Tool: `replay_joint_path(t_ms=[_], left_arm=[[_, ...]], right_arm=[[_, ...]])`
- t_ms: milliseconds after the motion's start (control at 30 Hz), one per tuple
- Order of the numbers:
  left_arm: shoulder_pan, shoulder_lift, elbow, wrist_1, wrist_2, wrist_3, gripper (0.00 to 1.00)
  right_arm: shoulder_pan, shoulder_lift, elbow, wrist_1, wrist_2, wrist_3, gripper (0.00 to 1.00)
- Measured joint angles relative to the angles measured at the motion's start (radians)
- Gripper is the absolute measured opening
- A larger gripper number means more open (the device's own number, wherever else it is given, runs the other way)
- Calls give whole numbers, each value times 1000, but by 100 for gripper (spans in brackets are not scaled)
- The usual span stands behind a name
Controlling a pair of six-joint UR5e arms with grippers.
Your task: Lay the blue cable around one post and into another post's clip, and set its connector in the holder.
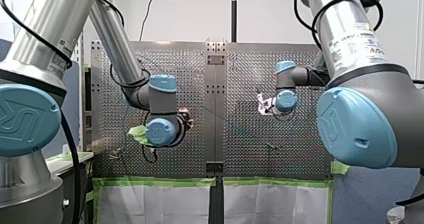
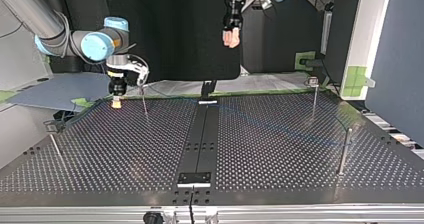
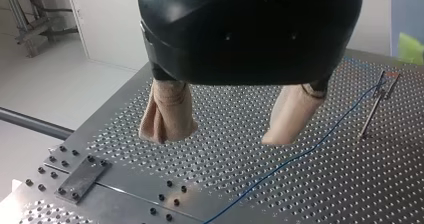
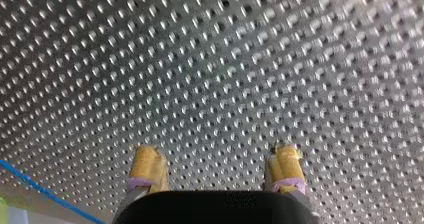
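White walls stand behind the rig in the front view. In the top view a black screen [image 2: 175, 29] backs the counter [image 2: 280, 154], with a grey-blue partition [image 2: 395, 59] at that view's right. The counter is silver sheet drilled with rows of holes, split by a dark centre strip [image 2: 202, 134]. A small bolted plate [image 3: 82, 176] sits on that strip, and green tape [image 1: 160, 182] edges the counter in the front view.

Writing is scarce. A white label [image 1: 355, 41] wraps my right arm, its print too small to read. The blue joint cap [image 1: 25, 119] on my left arm carries a raised logo I cannot spell out.

The blue cable [image 3: 295, 159] lies slack on the holes, passing beside the left hand [image 3: 225, 134] toward a thin post [image 3: 372, 109]. That hand hangs high over the counter, its beige pads apart and gripping nothing. The right hand [image 4: 216, 154] sits low near the counter's edge at the top view's left. Its yellow pads are apart over bare holes, with a stretch of the cable beside it.
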Motion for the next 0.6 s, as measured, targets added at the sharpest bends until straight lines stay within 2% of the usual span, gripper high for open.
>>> replay_joint_path(t_ms=[167, 300, 500, 600], left_arm=[[0, 0, 12, -47, 0, -4, 100], [1, 0, 13, -74, -1, -10, 100], [6, 0, 13, -88, -2, -15, 100], [10, 0, 13, -87, 0, -17, 100]], right_arm=[[42, 20, -28, 17, 42, -22, 95], [86, 31, -39, 18, 86, -39, 95], [142, 36, -41, 29, 142, -44, 95], [166, 39, -40, 40, 166, -40, 95]])
